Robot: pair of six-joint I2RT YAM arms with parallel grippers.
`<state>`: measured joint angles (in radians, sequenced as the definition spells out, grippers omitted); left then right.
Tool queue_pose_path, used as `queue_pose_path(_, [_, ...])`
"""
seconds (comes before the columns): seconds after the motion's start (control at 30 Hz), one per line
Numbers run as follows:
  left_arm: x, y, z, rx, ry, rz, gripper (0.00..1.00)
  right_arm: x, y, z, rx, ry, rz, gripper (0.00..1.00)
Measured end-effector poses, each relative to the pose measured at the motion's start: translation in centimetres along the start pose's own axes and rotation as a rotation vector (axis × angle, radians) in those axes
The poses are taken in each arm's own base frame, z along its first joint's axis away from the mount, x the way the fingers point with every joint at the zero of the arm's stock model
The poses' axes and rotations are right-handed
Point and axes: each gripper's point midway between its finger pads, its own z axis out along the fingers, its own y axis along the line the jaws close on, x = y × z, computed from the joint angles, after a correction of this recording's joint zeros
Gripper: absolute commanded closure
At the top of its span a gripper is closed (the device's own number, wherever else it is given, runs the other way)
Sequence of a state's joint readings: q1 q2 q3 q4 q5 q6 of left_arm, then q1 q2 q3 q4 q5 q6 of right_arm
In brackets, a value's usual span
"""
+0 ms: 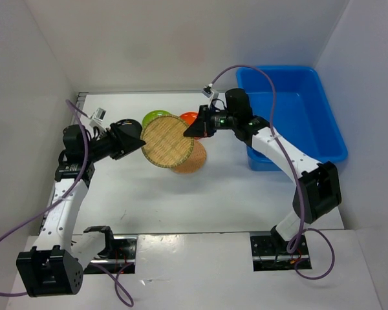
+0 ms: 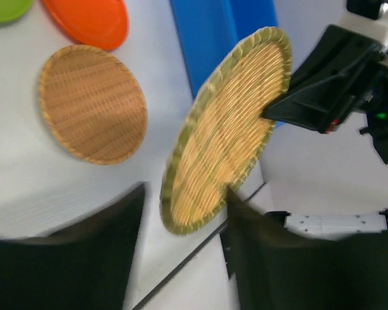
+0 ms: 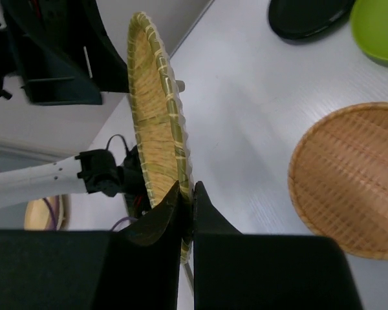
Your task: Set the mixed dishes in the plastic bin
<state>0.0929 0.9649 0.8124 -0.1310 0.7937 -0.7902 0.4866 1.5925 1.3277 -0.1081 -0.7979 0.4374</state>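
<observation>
Right hand [image 3: 186,197] pinching, raised woven tray [image 3: 152,116] (broad face up)

The raised woven tray [image 1: 168,142] is held broad face up in mid-air and walls off the gap between the left gripper [image 1: 141,139] and the right gripper [image 1: 187,132]. The right one pinches its rim; the left one's jaws stand apart around the opposite edge. Under it the flat woven tray [image 1: 197,160] lies on the table [image 1: 181,206], with the lime green plate [image 1: 152,117], orange plate [image 1: 189,117] and black plate [image 3: 310,16] crowded just behind. The near strip of table is bare, open to either arm. On the right, the plastic bin [image 1: 336,145] is open from above, but its raised near-left corner stands just beside the right arm's forearm.
</observation>
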Motion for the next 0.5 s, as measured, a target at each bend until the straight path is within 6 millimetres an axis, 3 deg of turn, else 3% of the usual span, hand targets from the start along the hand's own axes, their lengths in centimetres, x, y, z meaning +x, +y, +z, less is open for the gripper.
queue_pose_path(0.1, [-0.2, 0.9, 0.1, -0.050, -0.009, 0.000, 0.27, -1.0, -1.0, -1.3, 0.067, -0.040, 0.013, 1.00])
queue_pose_path(0.13, [-0.3, 1.1, 0.1, -0.060, -0.016, 0.003, 0.18, -1.8, -1.5, -2.2, 0.091, -0.068, 0.022, 1.00])
queue_pose_path(0.17, [-0.6, 1.2, 0.1, -0.072, -0.028, 0.011, 0.17, -2.9, -2.1, -3.5, 0.116, -0.104, 0.027, 1.00])
queue_pose_path(0.33, [-1.8, 2.6, 0.7, -0.133, -0.074, 0.011, 0.12, -8.7, -4.4, -11.9, 0.286, -0.354, 0.054, 1.00])
queue_pose_path(0.5, [-1.3, 8.0, 3.8, -0.271, -0.027, -0.039, 0.05, -10.9, -5.9, -20.0, 0.488, -0.616, 0.113, 1.00])
